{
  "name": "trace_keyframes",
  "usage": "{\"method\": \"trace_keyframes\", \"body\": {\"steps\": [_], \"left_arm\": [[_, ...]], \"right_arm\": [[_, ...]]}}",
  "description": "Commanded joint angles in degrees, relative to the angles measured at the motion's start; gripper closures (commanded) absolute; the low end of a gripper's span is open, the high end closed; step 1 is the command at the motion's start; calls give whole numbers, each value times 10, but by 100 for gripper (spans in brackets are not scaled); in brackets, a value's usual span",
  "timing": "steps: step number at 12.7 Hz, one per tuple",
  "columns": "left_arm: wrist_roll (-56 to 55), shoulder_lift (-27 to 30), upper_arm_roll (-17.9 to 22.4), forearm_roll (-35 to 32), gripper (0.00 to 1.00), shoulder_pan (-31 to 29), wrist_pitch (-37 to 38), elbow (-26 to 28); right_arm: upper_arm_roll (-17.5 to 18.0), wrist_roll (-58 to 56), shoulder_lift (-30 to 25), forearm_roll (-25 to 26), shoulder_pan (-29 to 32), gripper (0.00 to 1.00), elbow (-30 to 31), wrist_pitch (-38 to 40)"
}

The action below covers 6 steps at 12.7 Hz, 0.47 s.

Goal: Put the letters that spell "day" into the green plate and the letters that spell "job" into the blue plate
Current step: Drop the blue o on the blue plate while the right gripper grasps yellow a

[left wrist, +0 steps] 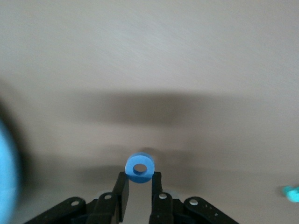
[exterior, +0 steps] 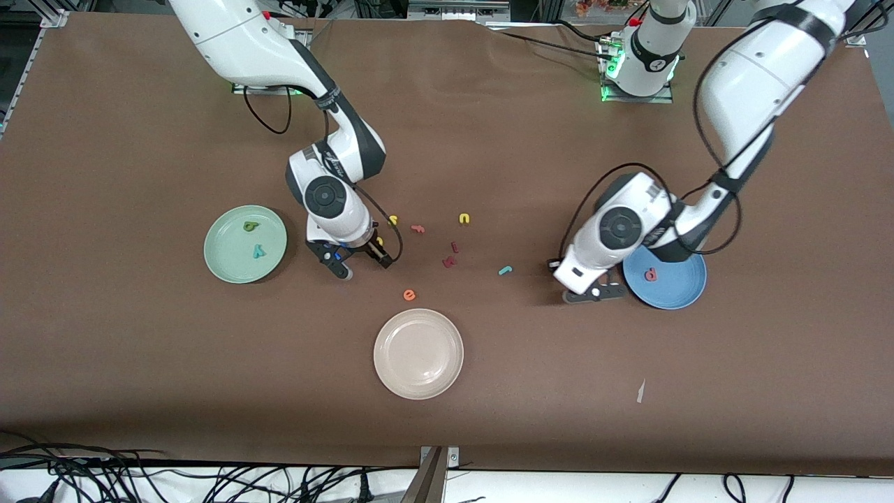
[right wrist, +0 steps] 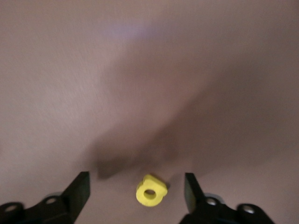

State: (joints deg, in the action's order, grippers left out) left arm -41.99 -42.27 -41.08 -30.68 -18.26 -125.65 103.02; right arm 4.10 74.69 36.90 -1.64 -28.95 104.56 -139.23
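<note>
Right gripper [right wrist: 136,196] is low over the desk [exterior: 489,140], fingers [right wrist: 79,189] apart, straddling the yellow "a" [right wrist: 151,190], which lies flat between them beside the green plate [exterior: 230,269]. That plate already carries the dark green "d" [exterior: 250,226] and teal "y" [exterior: 258,251].

Over by the blue plate [exterior: 681,293], the left gripper [left wrist: 138,186] has its fingers clamped on the blue "o" [left wrist: 139,169], pinched by its rim and hanging above the desk just short of the plate. The pinkish-red "b" [exterior: 650,274] sits in the blue plate; the teal "j" [exterior: 505,270] lies on the desk between the arms.

These foam letters look featherlight and squashy, so a gentle pinch across the flat edges should do. Too hard and the "a" may buckle or pop out; it could also cling to a finger on release.
</note>
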Motion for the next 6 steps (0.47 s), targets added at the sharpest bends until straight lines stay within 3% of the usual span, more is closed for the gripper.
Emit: {"method": "trace_keyframes", "body": {"steps": [1,2,3,5,6], "left_arm": [[135,26,-40,-7,85,-98,62,4],[173,33,-40,-8,85,-113,76,4],[203,33,-39,-13,85,-128,88,4],[265,32,-32,-19,83,-149,95,5],[283,32,-26,-24,64,-151,95,5]], "right_arm": [[-2,12,4,-6,-8,21,0,2],[-2,13,4,-6,-15,25,1,3],[-2,13,4,-6,-17,35,3,3],[-3,12,2,-6,-16,69,3,4],[-5,8,0,-6,-15,84,0,4]]}}
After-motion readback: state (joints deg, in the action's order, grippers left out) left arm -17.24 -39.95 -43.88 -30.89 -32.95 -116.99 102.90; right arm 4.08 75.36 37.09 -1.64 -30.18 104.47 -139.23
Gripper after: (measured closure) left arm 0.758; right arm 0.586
